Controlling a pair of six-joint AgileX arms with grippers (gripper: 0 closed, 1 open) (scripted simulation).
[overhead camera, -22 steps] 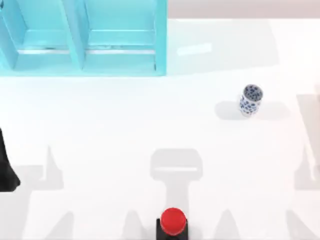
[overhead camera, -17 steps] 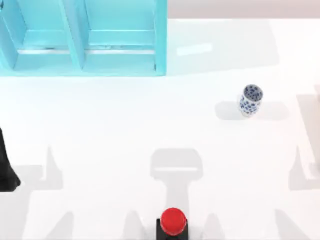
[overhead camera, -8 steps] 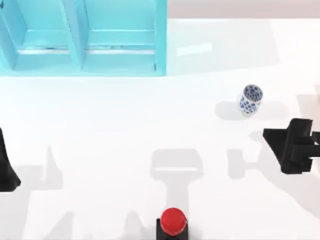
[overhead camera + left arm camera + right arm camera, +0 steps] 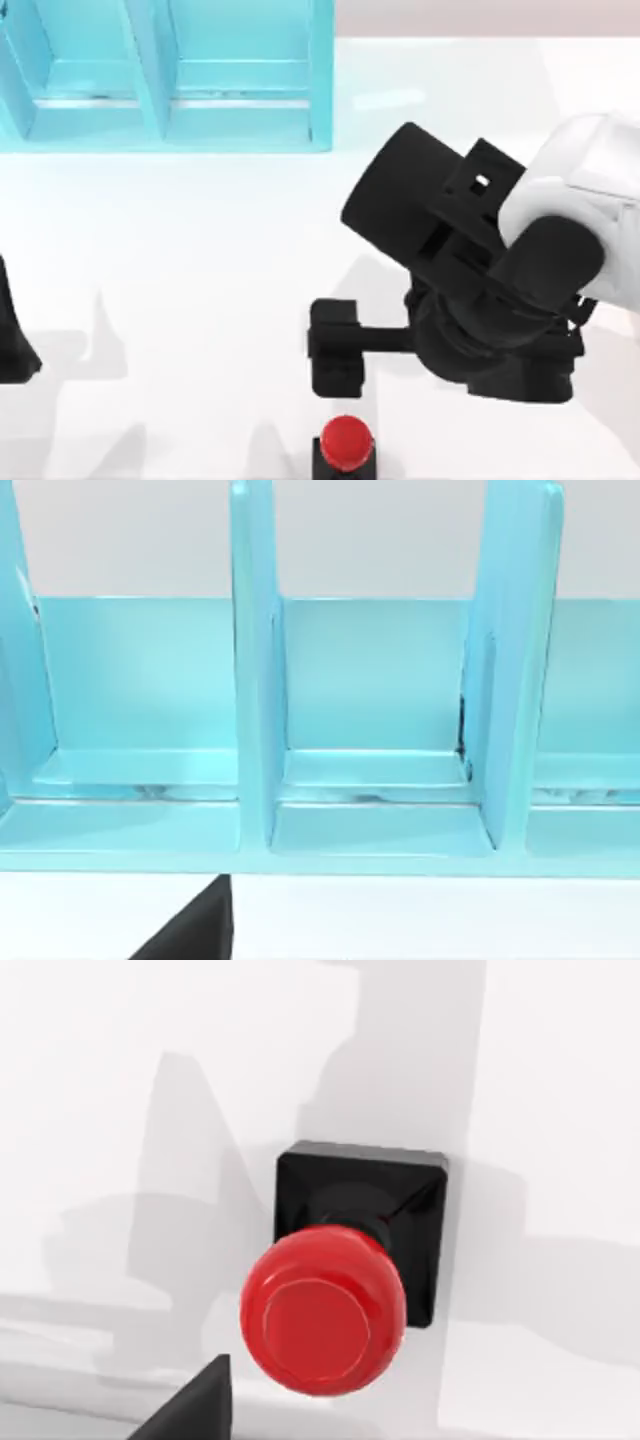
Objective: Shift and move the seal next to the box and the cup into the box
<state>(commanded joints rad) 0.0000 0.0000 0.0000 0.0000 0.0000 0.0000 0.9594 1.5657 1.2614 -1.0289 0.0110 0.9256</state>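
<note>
The seal (image 4: pixel 347 444), a glossy red knob on a black square base, stands at the table's front edge near the middle. In the right wrist view the seal (image 4: pixel 325 1305) appears close up from above. My right gripper (image 4: pixel 337 347) hovers just behind the seal, open, with nothing between its fingers. The bulky right arm (image 4: pixel 480 270) reaches in from the right and hides the cup. The turquoise box (image 4: pixel 170 110) stands at the back left, with upright dividers. My left gripper (image 4: pixel 12 340) stays parked at the left edge.
The left wrist view faces the box (image 4: pixel 380 830) and its open compartments. Bare white table (image 4: pixel 180 260) lies between the box and the seal.
My right arm has swung in from the right edge toward the middle and front. It now covers the cup and holds its gripper above the seal. The seal and the left arm have not moved.
</note>
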